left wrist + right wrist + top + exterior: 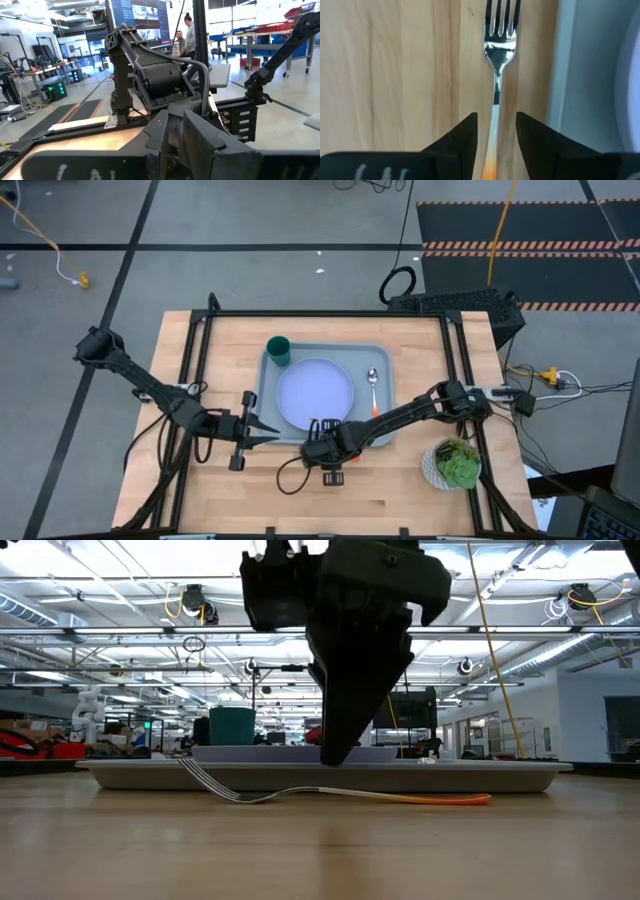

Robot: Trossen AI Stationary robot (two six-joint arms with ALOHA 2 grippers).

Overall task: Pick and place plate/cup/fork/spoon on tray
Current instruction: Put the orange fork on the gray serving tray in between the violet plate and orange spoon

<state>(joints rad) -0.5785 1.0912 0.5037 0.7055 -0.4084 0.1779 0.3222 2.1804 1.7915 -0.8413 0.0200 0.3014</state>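
Observation:
The fork (pixel 300 791) lies on the table along the tray's near edge, its tines (pixel 501 20) toward the left and its orange handle (pixel 450 799) toward the right. My right gripper (pixel 496 131) is open and points down over the fork, one finger on each side of the handle's silver part, touching neither side. In the low view its fingertips (pixel 335 755) hang just above the fork. The grey-blue tray (pixel 385 360) holds the plate (pixel 315 392), the green cup (pixel 278 351) and the spoon (pixel 373 383). My left gripper (pixel 268 434) waits, slightly open and empty, left of the tray.
A white bowl of green leafy stuff (pixel 455 463) stands at the table's near right. A black frame (pixel 320 313) runs around the tabletop. Bare wood lies between the tray and the table's near edge. People stand in the room beyond (pixel 187 32).

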